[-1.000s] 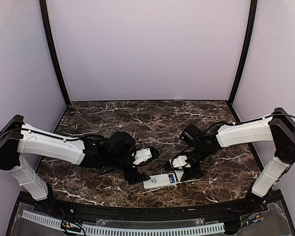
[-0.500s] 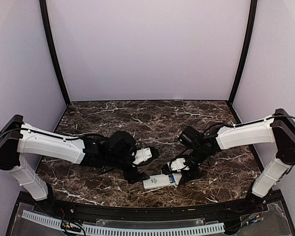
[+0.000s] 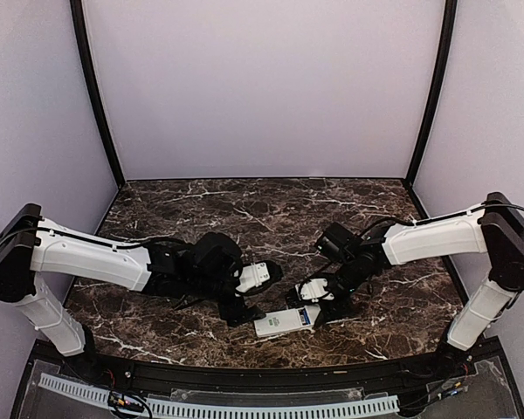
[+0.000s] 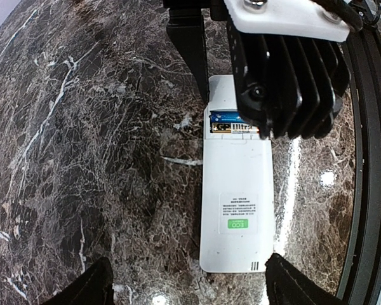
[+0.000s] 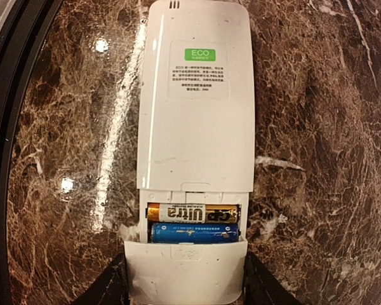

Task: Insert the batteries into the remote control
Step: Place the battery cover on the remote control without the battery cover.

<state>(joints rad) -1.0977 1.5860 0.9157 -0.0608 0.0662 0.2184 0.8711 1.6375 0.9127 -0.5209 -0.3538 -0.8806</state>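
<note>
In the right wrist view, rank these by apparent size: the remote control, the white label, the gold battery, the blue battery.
1. remote control
2. white label
3. gold battery and blue battery, tied: they look the same size.

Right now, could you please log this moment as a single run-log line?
remote control: face down on table | batteries: two in bay | battery cover: partly off, gripped by right fingers | left fingers: open, raised near remote end

On my screen the remote control (image 5: 193,127) reads white, its ECO label (image 5: 199,54) green on white. 2 cells: a gold-and-black battery (image 5: 192,212), a blue battery (image 5: 193,234). The table (image 5: 305,127) is dark brown marble with white veins.
</note>
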